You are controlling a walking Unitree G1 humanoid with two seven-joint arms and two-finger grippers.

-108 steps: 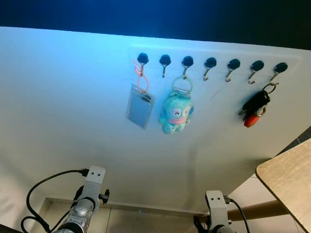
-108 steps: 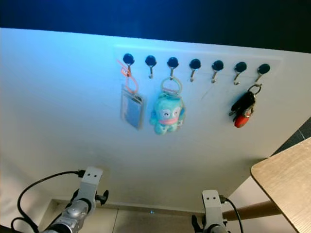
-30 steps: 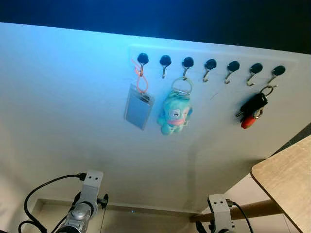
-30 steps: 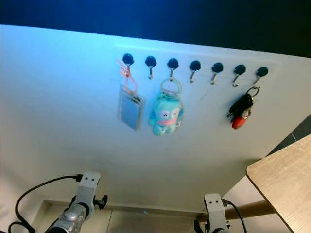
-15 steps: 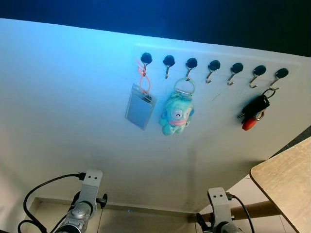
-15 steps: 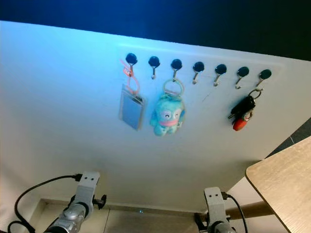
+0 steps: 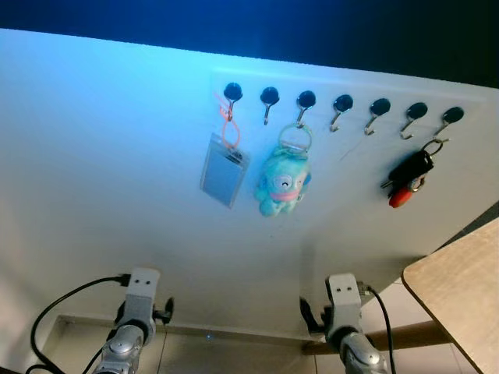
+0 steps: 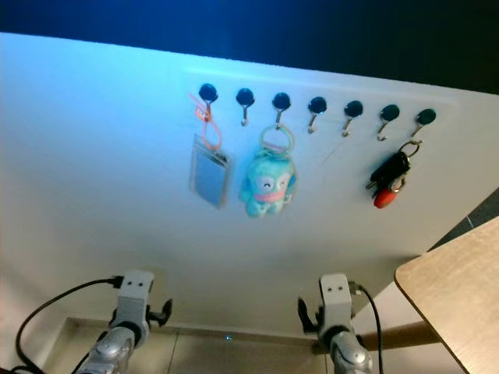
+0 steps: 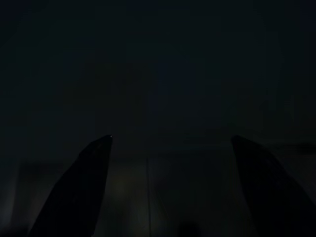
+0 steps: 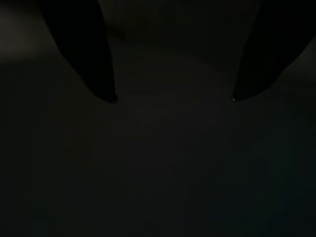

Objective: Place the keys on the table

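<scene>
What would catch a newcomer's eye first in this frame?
Probably the row of black hooks along the top of the white wall. A badge holder on an orange strap and a turquoise plush keychain hang side by side at the robot's left end, and the keys with a red fob hang from the rightmost hook, above the wooden table corner.
</scene>
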